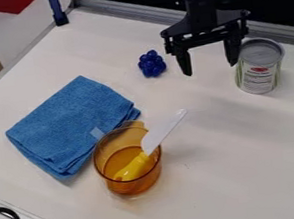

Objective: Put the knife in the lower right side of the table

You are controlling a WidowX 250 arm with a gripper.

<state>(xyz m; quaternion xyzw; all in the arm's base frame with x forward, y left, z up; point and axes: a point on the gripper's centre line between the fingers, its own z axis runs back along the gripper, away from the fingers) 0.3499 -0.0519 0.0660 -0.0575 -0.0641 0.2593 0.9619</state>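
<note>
Up by the far edge of the bench (250, 159), had the end effector (210, 69) spread wide, empty. Saw the knife (165, 131) toward the near-left edge, propped in the amber cup (136, 186), blade-up and slanting back toward the end effector.

High view, slanting down, fairly near tabletop (251, 169)

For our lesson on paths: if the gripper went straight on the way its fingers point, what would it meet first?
Probably the white tabletop; the gripper points down, though its depth against the can is unclear.
</note>
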